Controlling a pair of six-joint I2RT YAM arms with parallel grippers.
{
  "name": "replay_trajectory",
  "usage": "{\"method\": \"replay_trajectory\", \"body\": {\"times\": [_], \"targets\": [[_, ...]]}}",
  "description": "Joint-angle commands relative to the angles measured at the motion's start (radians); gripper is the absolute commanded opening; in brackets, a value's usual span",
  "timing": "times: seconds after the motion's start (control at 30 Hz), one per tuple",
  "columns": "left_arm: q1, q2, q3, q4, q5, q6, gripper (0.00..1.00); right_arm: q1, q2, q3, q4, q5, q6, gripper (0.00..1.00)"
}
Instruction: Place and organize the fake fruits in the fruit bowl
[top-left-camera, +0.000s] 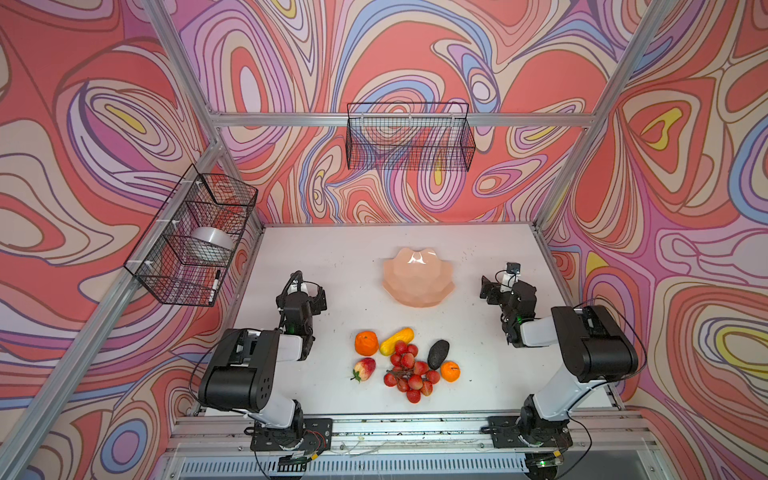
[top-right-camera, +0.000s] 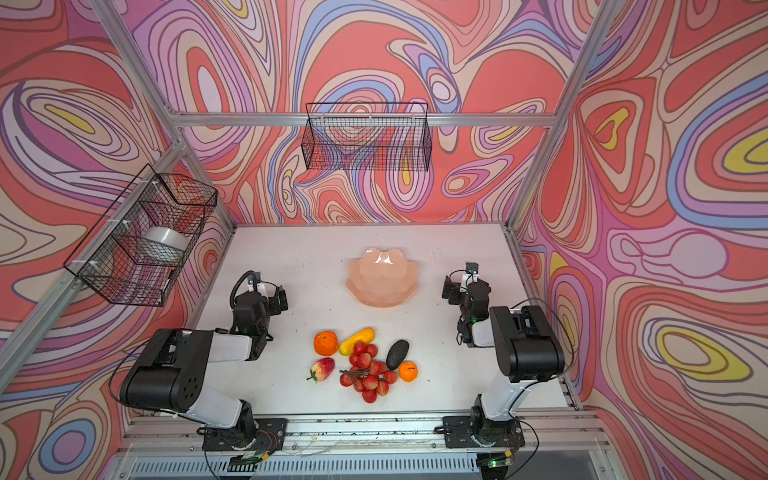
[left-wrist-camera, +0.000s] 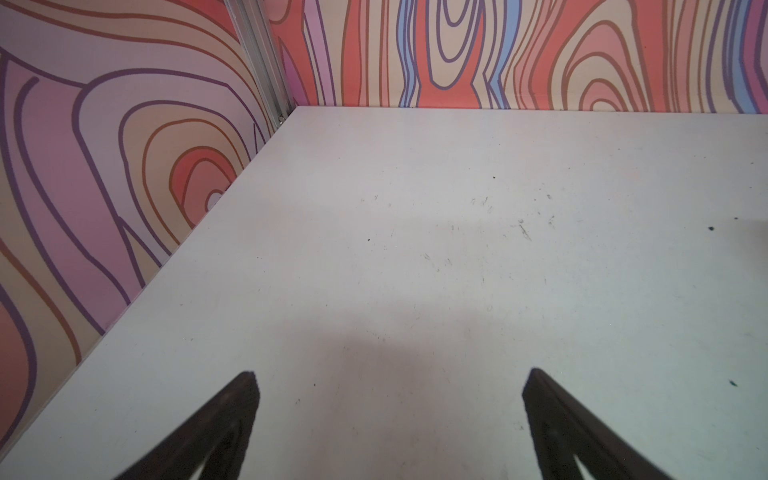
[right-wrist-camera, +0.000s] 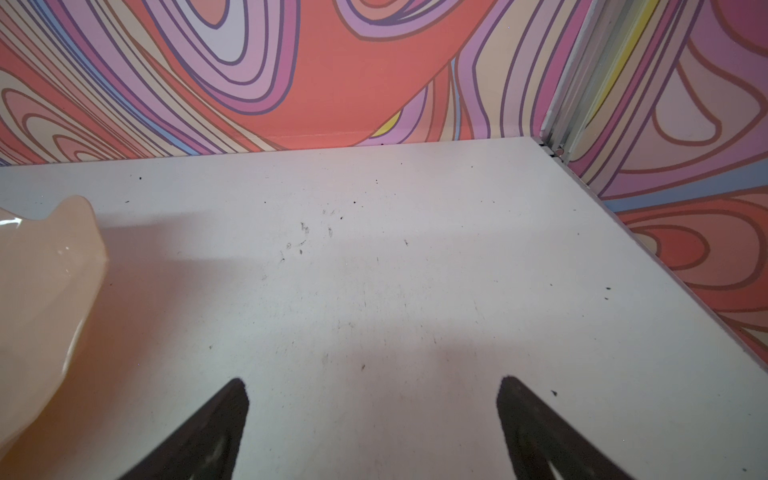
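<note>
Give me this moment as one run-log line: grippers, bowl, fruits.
left gripper: open, empty | right gripper: open, empty | fruit bowl: empty | fake fruits: six, clustered on table, none placed yet

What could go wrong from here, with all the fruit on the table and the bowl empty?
1. The avocado sits tight between the grape bunch and the small orange; the open right pincer reaching in may knock the orange rolling.
2. The grape bunch sprawls loosely; gripped by one grape, it may dangle or slip.
3. The bowl is shallow and glossy; dropped fruit could roll out.
</note>
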Motion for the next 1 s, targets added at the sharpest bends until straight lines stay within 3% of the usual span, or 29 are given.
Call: {"method": "replay_trajectory", "body": {"times": [0.0,0.07,0.17,0.23,0.3,0.37,0.43,0.5,0.57,0.63,0.7,0.8,0.87,0.97], "targets": [[0.009,0.007,0.007,0.001,0.016,0.013,1.00,0.001,-0.001,0.009,0.000,-0.003,-0.001,0.98],[0.008,0.005,0.003,0.007,0.015,0.012,1.00,0.000,-0.038,0.021,-0.050,-0.011,-0.007,0.98],[0.006,-0.017,0.012,-0.015,0.000,0.016,0.95,0.001,-0.175,0.132,-0.347,-0.011,0.005,0.99],[0.004,-0.106,0.060,-0.184,-0.035,0.005,0.92,0.001,-0.272,0.256,-0.572,-0.032,0.104,0.98],[0.005,-0.223,0.195,-0.528,-0.099,-0.087,0.95,0.001,-0.340,0.333,-0.661,-0.132,0.202,0.98],[0.003,-0.321,0.294,-0.749,-0.096,-0.162,1.00,0.000,-0.389,0.376,-0.731,-0.147,0.424,0.98],[0.001,-0.439,0.339,-0.889,-0.072,-0.274,1.00,0.000,-0.414,0.395,-0.792,-0.310,0.385,0.98],[0.002,-0.528,0.339,-0.915,0.024,-0.244,1.00,0.001,-0.443,0.364,-0.782,-0.466,0.416,0.98],[0.003,-0.585,0.345,-0.971,0.035,-0.263,0.99,0.019,-0.511,0.321,-0.795,-0.535,0.489,0.92],[0.003,-0.610,0.339,-0.994,-0.018,-0.285,0.97,0.081,-0.598,0.307,-0.917,-0.482,0.491,0.90],[0.005,-0.610,0.358,-1.008,-0.067,-0.311,0.98,0.178,-0.666,0.336,-1.145,-0.334,0.452,0.90],[0.017,-0.588,0.422,-1.053,-0.042,-0.313,0.99,0.308,-0.700,0.412,-1.500,-0.139,0.447,0.90],[0.030,-0.572,0.453,-1.085,0.008,-0.315,0.99,0.372,-0.709,0.428,-1.652,-0.084,0.490,0.90],[0.035,-0.569,0.460,-1.094,0.033,-0.327,0.99,0.480,-0.742,0.382,-1.741,-0.051,0.570,0.86]]}}
